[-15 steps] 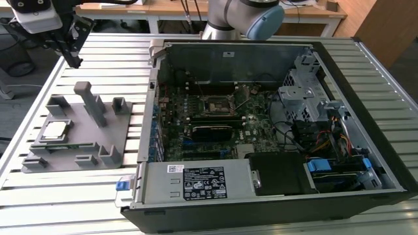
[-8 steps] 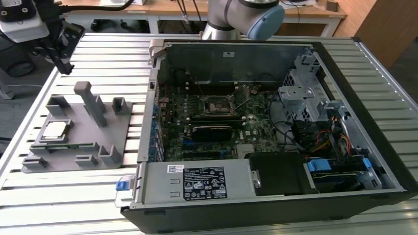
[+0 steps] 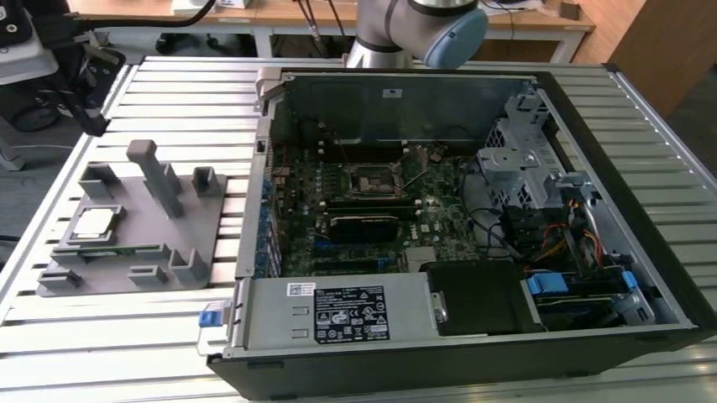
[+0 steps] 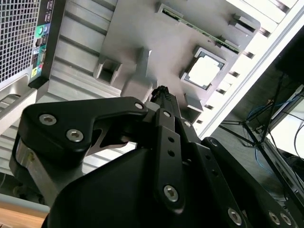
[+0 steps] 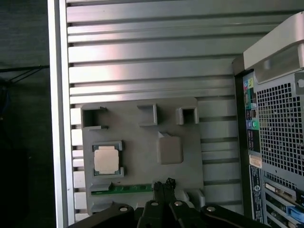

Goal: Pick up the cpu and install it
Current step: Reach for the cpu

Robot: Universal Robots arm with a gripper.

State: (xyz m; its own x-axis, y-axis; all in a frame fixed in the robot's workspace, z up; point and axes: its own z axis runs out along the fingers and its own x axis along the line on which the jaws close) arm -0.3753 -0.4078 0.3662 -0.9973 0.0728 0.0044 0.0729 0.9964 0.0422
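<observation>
Exterior view: the arm (image 3: 417, 29) stands behind the open computer case (image 3: 404, 109). The cpu (image 3: 92, 222) lies in a grey holder (image 3: 213, 220) on the exterior view's left. The print on the case label (image 3: 349, 315) is too small to read.
Second wrist view: the gripper (image 4: 161, 91), fingertips together and empty, hangs above the holder.
First wrist view: the cpu sits apart from the fingertips.

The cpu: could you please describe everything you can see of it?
The cpu is a small flat square chip, its silver-grey metal top edged by a thin dark border. It lies flat, top up, in a bracketed seat on the grey fixture plate. Only that seat touches it; the hand is apart from it.
</observation>
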